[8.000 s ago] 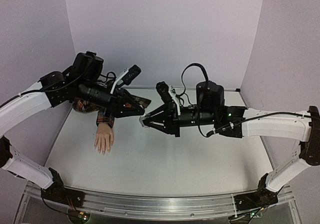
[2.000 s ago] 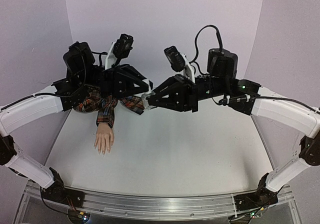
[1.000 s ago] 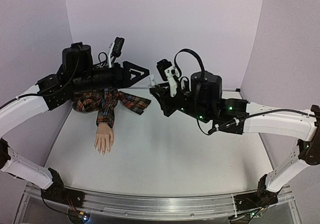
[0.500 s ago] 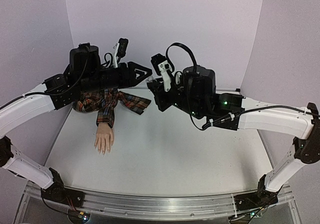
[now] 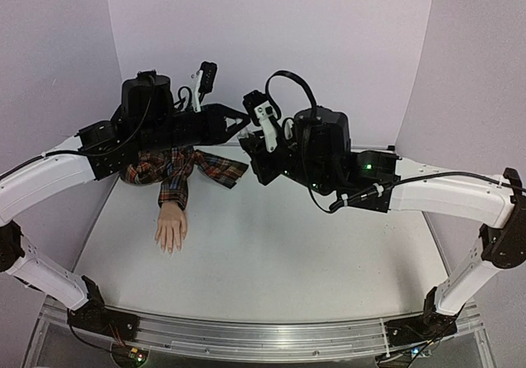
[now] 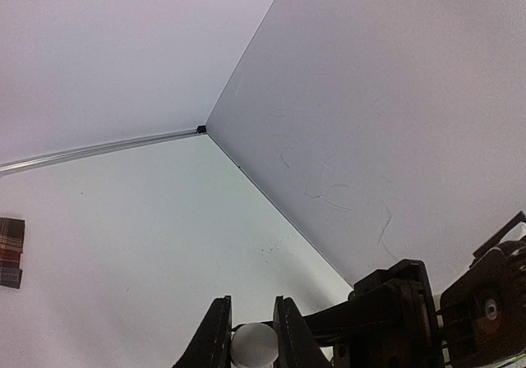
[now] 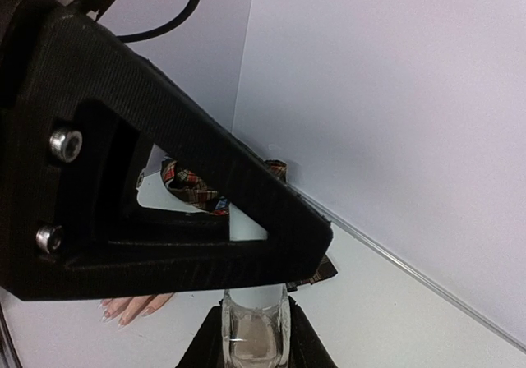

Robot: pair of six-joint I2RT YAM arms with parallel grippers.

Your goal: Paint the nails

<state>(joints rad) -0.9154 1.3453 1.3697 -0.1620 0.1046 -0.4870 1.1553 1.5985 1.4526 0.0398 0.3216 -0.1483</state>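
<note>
L claw (image 6: 251,325) is closed down on a small white round cap (image 6: 253,346); in the L wrist view the cap sits pinched between the two dark fingers (image 6: 215,339), w/ almost no gap either side. R claw (image 7: 256,323) is shut on a small clear see-through bottle (image 7: 256,347), held upright, fingers on both sides of the body. The cap sits on top of that bottle, so the two claws meet at it, L one above and across, R one below. In the R wrist view the black triangular frame of the L claw fills most of the pic, and a bit of white cap shows thru its opening.

In the top view both arms are raised above the back-centre of the white counter (image 5: 271,245), tips touching approx. in the middle, in front of the lavender back wall (image 5: 271,48).

Flesh-coloured mannequin hand (image 5: 171,228) lies flat on the counter's L side, fingers pointing toward the near edge, wrist in a red/green plaid fabric sleeve (image 5: 177,169) that spreads out toward the back. The nails (image 5: 168,248) are tiny pale glossy tips at the finger ends, nearest the front edge; too small to tell any coating. Hand and nails lie well apart from both claws, below and to the L of them; neither touches them.
</note>
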